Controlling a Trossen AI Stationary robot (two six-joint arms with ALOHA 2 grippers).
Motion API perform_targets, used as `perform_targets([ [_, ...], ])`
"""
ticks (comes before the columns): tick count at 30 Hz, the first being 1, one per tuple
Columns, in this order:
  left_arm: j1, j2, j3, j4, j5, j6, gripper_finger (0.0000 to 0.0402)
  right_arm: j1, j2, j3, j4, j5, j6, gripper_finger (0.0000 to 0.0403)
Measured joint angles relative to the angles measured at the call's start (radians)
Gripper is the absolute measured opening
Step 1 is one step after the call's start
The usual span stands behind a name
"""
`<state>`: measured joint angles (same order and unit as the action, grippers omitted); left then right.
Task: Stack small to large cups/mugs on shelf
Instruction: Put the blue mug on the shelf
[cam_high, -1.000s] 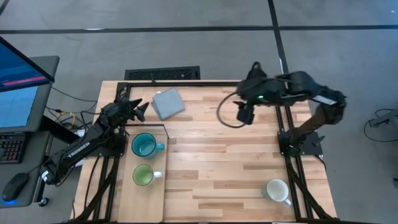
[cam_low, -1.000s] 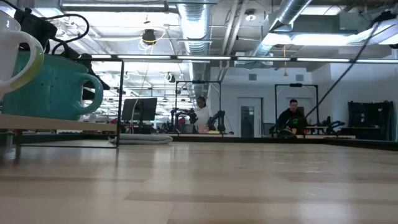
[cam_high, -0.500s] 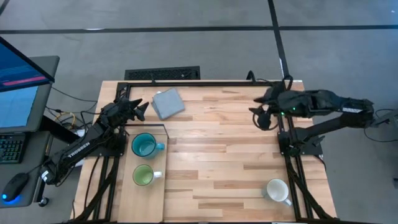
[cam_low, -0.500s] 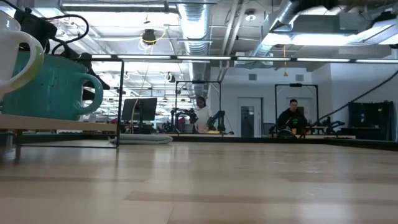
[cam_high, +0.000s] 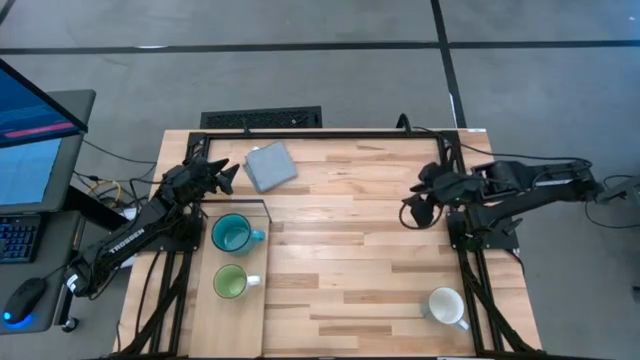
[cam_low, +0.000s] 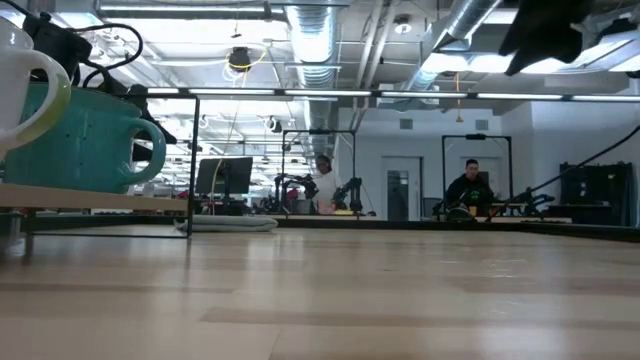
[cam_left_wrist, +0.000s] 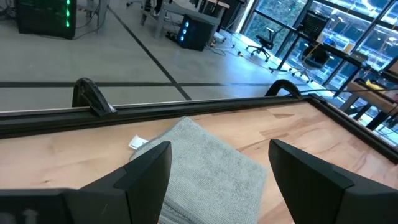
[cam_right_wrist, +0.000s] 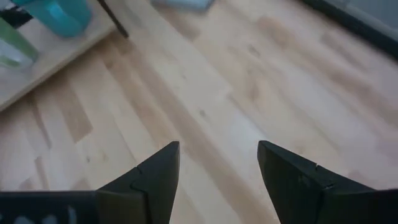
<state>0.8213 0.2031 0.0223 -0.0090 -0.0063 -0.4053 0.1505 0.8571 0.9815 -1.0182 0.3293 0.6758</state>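
far left, off the table: a monitor (cam_high: 30, 120) with a keyboard (cam_high: 18, 240) and a mouse (cam_high: 22, 300) below it. next along, the left gripper (cam_high: 222, 176) parked at the table's far-left part, fingers spread wide with nothing between them, tips just short of the grey-blue pad (cam_high: 270, 165); seen from the left wrist, both dark fingers (cam_left_wrist: 146, 171) framing that folded pad (cam_left_wrist: 202, 171) without touching it. below that, the shelf (cam_high: 225, 320), a pale panel along the table's left edge, carrying the teal-blue mug (cam_high: 233, 235) at its far end and the light green mug (cam_high: 231, 282) just beside it toward the near edge, both upright, handles pointing right, apart from each other. in the low view, the teal-blue mug (cam_low: 85, 140) up on the shelf (cam_low: 95, 198). middle of the striped tabletop (cam_high: 350, 250): bare planks. further right, the right gripper (cam_high: 413, 207) hovering above the table's right part, held wide open and empty, bare planks showing between its fingers (cam_right_wrist: 155, 171) in the right wrist view. near-right corner: the white mug (cam_high: 445, 306), upright on the tabletop, handle toward the near right, well apart from the shelf and from both grippers.
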Motion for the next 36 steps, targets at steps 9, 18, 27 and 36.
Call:
perform_targets([
  [9,0.0,0.0,0.0,0.0,0.0,0.0,0.0261,0.027,0.032,-0.003,-0.003,-0.108,0.099,0.024],
  [18,0.0,0.0,0.0,0.0,0.0,0.0,0.0261,0.082,0.038,-0.002,0.046,-0.306,0.305,0.024],
  [27,0.0,0.0,0.0,0.0,0.003,0.029,0.0261,0.159,0.047,-0.002,0.024,-0.5,0.585,0.024],
  [36,0.0,0.0,0.0,0.0,0.007,0.043,0.0261,0.351,0.083,-0.002,-0.042,-0.904,1.006,0.024],
])
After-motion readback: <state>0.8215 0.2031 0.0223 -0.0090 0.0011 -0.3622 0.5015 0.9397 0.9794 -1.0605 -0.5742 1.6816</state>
